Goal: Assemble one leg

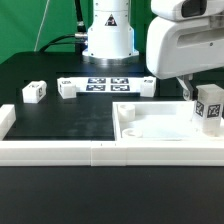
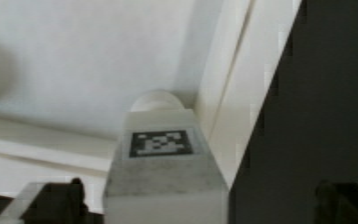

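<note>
A leg (image 1: 209,108), a chunky white block with a square tag facing the exterior camera, stands upright at the right end of the large white panel (image 1: 150,128). My gripper (image 1: 204,98) hangs straight over it with the jaws on either side. In the wrist view the leg (image 2: 160,150) runs from between my fingers down to the panel (image 2: 69,60), its rounded end resting near the panel's raised rim. My gripper (image 2: 197,206) is open: both fingers stand apart from the leg, the gap wider on one side. Two more legs (image 1: 33,92) (image 1: 67,88) lie at the exterior view's left.
The marker board (image 1: 110,83) lies behind the panel, in front of the robot base (image 1: 108,35). A white raised border (image 1: 60,150) runs along the front of the black table, and the panel sits against it.
</note>
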`<state>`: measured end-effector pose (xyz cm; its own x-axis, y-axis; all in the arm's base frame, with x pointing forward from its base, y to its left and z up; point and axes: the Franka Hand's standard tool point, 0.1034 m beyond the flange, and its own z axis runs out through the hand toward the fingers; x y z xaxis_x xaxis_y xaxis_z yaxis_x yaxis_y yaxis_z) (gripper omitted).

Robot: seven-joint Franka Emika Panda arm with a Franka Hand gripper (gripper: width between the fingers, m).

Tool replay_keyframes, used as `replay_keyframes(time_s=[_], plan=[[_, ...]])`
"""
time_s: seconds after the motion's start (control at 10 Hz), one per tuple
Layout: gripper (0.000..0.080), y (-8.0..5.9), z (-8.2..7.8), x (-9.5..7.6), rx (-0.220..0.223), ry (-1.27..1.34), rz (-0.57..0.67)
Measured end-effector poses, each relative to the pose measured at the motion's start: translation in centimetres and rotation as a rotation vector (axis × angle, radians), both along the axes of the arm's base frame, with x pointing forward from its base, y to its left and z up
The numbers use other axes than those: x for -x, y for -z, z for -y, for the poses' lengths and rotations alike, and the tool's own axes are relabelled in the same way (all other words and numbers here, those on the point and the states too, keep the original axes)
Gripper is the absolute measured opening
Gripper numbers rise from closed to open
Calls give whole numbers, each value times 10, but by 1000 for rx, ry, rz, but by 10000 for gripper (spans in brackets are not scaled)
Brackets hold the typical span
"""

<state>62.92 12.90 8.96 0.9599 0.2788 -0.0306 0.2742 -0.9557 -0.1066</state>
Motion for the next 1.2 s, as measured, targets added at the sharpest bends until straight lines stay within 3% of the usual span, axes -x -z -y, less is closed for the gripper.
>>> replay_keyframes(time_s=[0.2, 0.3, 0.4, 0.8, 1.2], plan=[[386, 0, 0, 0, 0, 0, 0], [386, 0, 0, 0, 1, 0, 0], [305, 0, 2, -1, 2, 3, 2], [304, 0, 3, -1, 3, 40, -1], [303, 2, 5, -2, 8, 499, -28]])
